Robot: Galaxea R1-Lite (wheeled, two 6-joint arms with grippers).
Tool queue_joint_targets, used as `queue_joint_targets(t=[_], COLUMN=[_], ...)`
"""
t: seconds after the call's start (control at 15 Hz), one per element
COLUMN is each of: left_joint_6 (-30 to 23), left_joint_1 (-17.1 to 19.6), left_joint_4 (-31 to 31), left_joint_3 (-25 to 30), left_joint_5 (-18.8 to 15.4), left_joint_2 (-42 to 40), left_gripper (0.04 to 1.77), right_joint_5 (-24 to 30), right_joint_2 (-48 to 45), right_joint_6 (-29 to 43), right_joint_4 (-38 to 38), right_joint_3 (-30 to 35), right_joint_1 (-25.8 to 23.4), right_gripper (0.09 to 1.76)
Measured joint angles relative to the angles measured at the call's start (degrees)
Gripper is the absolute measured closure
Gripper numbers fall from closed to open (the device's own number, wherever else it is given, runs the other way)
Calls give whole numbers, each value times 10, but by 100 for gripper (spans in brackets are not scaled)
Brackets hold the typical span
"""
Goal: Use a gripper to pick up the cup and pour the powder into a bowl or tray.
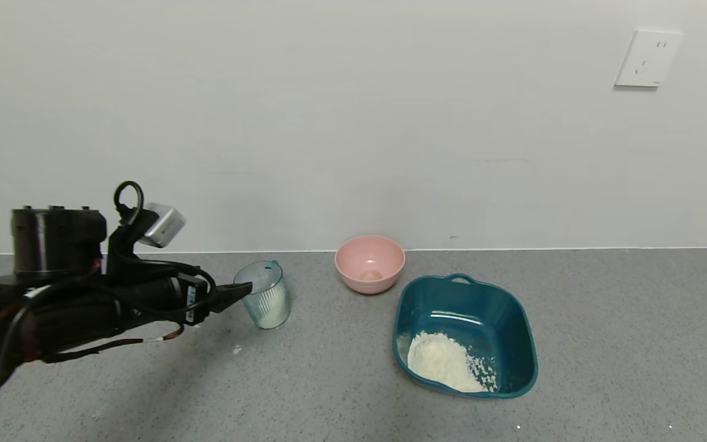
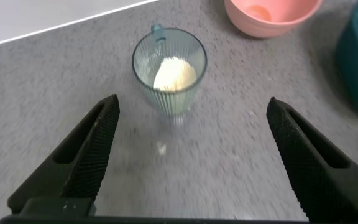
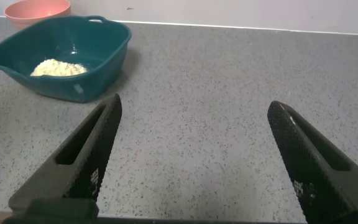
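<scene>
The ribbed pale blue-green cup [image 1: 264,296] stands upright on the grey counter, left of centre. It also shows in the left wrist view [image 2: 169,70], with a little white powder [image 2: 174,74] in its bottom. My left gripper [image 1: 238,293] is open and empty, just left of the cup, apart from it. The dark teal basin [image 1: 504,310] sits right of centre and holds a heap of white powder [image 1: 442,362]. It also shows in the right wrist view [image 3: 101,50]. My right gripper [image 3: 194,107] is open and empty over bare counter, out of the head view.
A round pink bowl [image 1: 370,263] stands near the wall between the cup and the basin. A small speck of spilled powder [image 1: 237,350] lies on the counter in front of the cup. A wall socket [image 1: 647,58] is at the upper right.
</scene>
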Motion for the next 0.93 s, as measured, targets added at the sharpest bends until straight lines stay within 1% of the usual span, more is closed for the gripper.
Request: queue_joint_targets(t=[0.07, 0.13, 0.2, 0.27, 0.4, 0.53, 0.8, 0.93], left_joint_6=[1, 3, 4, 5, 6, 6, 6, 7], left_joint_1=[-1, -2, -3, -5, -6, -6, -6, -5], left_joint_4=[72, 146, 199, 236, 288, 325, 399, 428], left_joint_3=[-18, -41, -61, -76, -92, -94, -95, -93], left_joint_5=[8, 24, 40, 55, 79, 96, 115, 131], left_joint_2=[-45, -92, -132, -170, -240, -303, -413, -463], left_gripper=[12, 11, 11, 11, 11, 11, 10, 10], right_joint_5=[0, 0, 0, 0, 0, 0, 0, 0], right_joint_2=[0, 0, 0, 0, 0, 0, 0, 0], right_joint_6=[0, 0, 0, 0, 0, 0, 0, 0], right_joint_4=[0, 0, 0, 0, 0, 0, 0, 0], right_joint_3=[0, 0, 0, 0, 0, 0, 0, 0], right_joint_1=[0, 0, 0, 0, 0, 0, 0, 0], right_gripper=[14, 14, 14, 14, 14, 14, 14, 14])
